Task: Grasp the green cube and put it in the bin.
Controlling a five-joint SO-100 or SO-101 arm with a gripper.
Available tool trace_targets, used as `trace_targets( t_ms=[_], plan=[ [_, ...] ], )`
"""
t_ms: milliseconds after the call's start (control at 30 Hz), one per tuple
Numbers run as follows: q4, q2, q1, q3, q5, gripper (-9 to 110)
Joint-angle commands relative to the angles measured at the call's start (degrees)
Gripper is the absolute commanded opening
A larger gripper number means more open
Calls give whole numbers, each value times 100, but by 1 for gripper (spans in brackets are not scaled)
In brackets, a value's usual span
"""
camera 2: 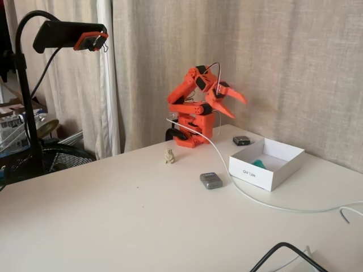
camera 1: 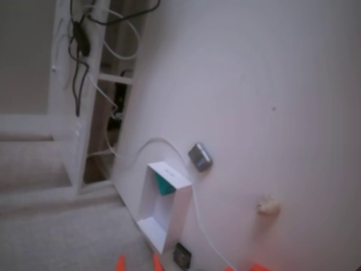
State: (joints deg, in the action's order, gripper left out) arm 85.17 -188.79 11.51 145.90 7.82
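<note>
Small teal-green flattish cube [camera 2: 258, 164] lay inside the shallow square white cardboard bin [camera 2: 252, 171], on the floor of the box against its near wall as the fixed view showed it. In the wrist view the same green cube [camera 1: 164, 184] sat tucked in the far corner of the bin [camera 1: 178, 210], only a wedge of it visible over the wall. It touched nothing but the box, as far as could be told.

The orange two-finger hand [camera 2: 234, 103] hung in the air well above the table [camera 2: 113, 226], at about 10 o'clock from the bin in the fixed view, arm folded over its base. Fingers stood clearly apart, wide, with nothing between them. In the wrist view only orange tips showed along the bottom edge.

Judgement: the placing looked done. Cube was in the bin and released, the hand clear of the box. What remained, if anything, was the arm settling to rest.

Other things on the table, none disturbed by appearance: grey metallic rounded-square item [camera 2: 211, 180] just at 9 o'clock of the bin in the fixed view; tiny beige figurine [camera 2: 169, 156] further off toward 10 o'clock; small black device [camera 2: 241, 140] at the bin's back left, between 10 and 11 o'clock; white cable [camera 2: 244, 195] running from the arm's base past the bin's front wall.
</note>
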Motion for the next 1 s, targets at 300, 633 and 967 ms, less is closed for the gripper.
trace_targets(
  t_ms=[300, 633, 967],
  plan=[
    [-237, -79, -290, 896, 422, -8],
    [-888, -79, -589, 2276, 817, -8],
    [-870, -79, -554, 2276, 835, -8]
  ],
)
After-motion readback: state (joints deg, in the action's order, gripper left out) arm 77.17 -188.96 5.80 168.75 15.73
